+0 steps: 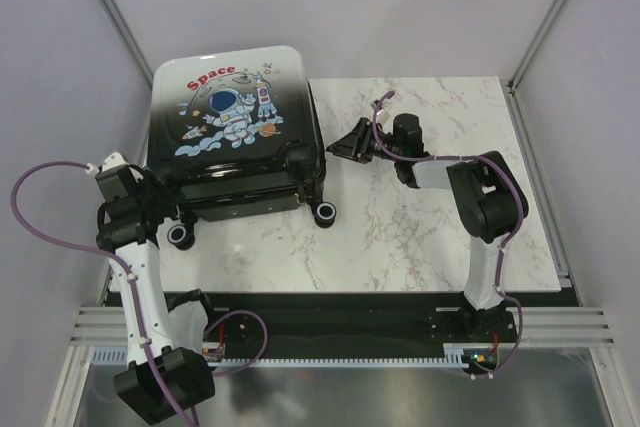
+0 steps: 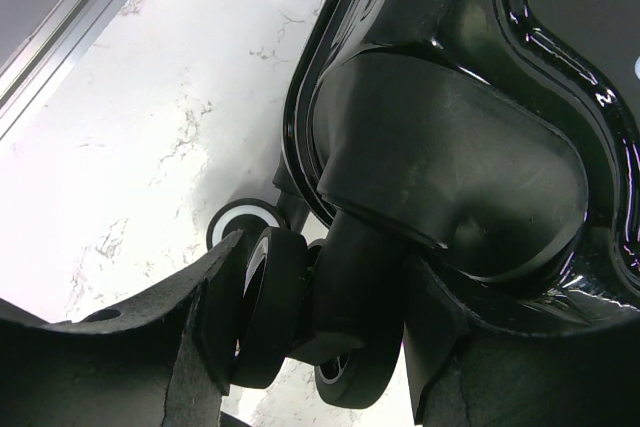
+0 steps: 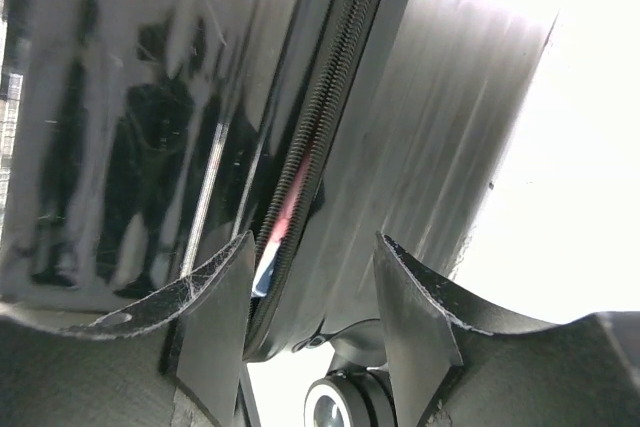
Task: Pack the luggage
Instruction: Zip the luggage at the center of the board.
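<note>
**Inspection: closed suitcase on table, both claws at its edges**

The luggage [image 1: 240, 142], a small hard-shell wheeled suitcase with a black-to-white shell, a cartoon astronaut and a red "Space" print, is found lying flat with the printed face up. It sits on the left rear part of the white marble-patterned table [image 1: 430, 217]. The shell is seen closed.

The left gripper [image 2: 325, 287] is placed at the near left corner of the case. Its fingers [image 2: 210, 337] are set on either side of a black caster wheel [image 2: 275, 307] under the glossy black wheel housing [image 2: 450, 167]. Both fingers appear to press against the wheel assembly, so the claw is judged to be closed on it. A second wheel with a white hub [image 2: 240, 222] is seen just beyond.

The right gripper [image 3: 315, 257] is held against the right side wall of the case, near its middle. Its fingers [image 3: 215, 327] are spread apart, astride the black zipper line [image 3: 310, 147] that runs between the two shell halves. Nothing is seen clamped between them. Whether either finger touches the shell cannot be told.
</note>
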`<state>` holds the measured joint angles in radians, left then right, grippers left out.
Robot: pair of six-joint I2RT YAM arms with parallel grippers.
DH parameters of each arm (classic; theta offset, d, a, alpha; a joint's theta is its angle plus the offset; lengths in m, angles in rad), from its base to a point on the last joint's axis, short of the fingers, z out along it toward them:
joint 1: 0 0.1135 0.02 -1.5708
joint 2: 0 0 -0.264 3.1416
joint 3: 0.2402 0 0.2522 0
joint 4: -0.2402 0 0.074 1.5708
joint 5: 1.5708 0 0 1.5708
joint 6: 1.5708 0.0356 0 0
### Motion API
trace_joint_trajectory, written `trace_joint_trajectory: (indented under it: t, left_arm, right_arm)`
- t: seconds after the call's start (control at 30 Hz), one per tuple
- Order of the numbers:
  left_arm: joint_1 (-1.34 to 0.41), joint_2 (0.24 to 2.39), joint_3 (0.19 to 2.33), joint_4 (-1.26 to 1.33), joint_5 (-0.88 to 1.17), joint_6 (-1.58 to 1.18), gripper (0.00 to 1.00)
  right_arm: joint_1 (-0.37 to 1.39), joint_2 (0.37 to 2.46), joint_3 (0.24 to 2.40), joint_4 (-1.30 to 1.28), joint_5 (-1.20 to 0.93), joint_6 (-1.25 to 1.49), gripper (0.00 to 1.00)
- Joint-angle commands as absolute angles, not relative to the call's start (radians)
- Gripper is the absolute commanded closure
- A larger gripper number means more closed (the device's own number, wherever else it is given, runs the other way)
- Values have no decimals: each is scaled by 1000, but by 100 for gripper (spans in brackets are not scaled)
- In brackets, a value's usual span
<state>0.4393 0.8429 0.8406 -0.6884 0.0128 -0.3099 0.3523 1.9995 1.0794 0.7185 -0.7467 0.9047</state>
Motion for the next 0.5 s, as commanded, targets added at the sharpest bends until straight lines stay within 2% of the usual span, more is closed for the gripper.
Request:
trace_joint_trajectory:
  t: [0.0,0.47]
  left_arm:
    - [511,899,836,-669,-278,-334,98]
    - [511,888,836,-664,-268,-313,98]
  right_arm:
    - [368,2037,1134,644,-724,819,42]
    - [396,2079,1204,496,-689,703,43]
